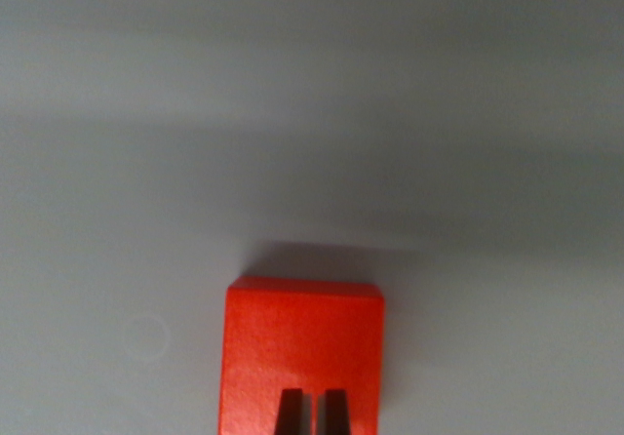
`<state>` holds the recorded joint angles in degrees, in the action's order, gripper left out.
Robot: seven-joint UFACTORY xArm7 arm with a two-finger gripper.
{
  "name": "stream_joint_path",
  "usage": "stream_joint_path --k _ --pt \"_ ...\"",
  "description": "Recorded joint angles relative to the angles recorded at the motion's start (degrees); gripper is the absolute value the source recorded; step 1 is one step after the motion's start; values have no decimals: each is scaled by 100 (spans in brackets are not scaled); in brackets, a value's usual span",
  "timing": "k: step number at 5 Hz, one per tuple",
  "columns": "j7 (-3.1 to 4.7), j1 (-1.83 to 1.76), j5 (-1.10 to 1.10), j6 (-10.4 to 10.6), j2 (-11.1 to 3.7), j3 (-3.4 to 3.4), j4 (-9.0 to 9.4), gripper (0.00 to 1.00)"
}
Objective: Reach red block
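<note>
I see a pale grey bench (312, 113) filling the wrist view, smooth and matte. A broad soft shadow band (322, 167) crosses it. A faint ring mark (146, 337) lies at lower left.

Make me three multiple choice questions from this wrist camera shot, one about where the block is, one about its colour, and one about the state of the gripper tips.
1. Where does the block sit in the wrist view?
A. top left corner
B. bottom centre
C. far right edge

2. What colour is the block?
A. red
B. blue
C. green

3. How do the fingertips stand against the block?
A. far off to one side of it
B. out of the picture
C. close together, overlapping its lower part in the picture

Answers:
1 B: the red block fills the lower middle of the picture, on the plain grey surface.
2 A: its top face is a bright orange-red.
3 C: the gripper shows two dark fingertips with only a thin gap between them, in front of the block's lower part.
</note>
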<state>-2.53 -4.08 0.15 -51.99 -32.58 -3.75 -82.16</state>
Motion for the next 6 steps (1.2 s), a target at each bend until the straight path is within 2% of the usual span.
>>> stream_joint_path --k 1,2,4,6 --pt "0 0 0 0 0 0 0 0" --pt "-7 -16 -6 106 -96 -18 17 0" --pt "-10 -26 -9 168 -152 -29 26 0" --pt "-11 -28 -10 181 -165 -32 28 0"
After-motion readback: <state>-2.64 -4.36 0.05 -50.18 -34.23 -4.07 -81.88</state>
